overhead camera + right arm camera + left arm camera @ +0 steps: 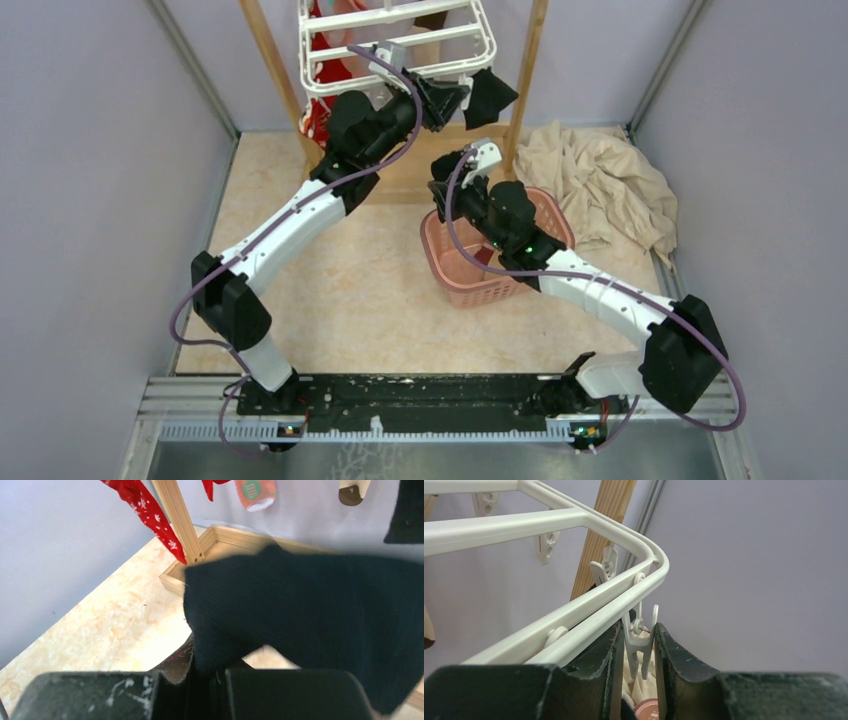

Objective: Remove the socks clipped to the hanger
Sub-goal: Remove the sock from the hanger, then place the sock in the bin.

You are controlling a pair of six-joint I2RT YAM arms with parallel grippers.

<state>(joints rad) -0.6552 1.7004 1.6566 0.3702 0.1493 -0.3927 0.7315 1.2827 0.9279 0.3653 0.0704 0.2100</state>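
The left gripper (638, 680) pinches a white clip (639, 647) at the rounded corner of the hanger (524, 527), one finger pressed to each side. The right gripper (215, 680) is clamped on a black sock (310, 615), near the far rim of the pink basket (480, 290). A red patterned sock (150, 510) and a pink sock (255, 490) hang beside the wooden post (177, 520).
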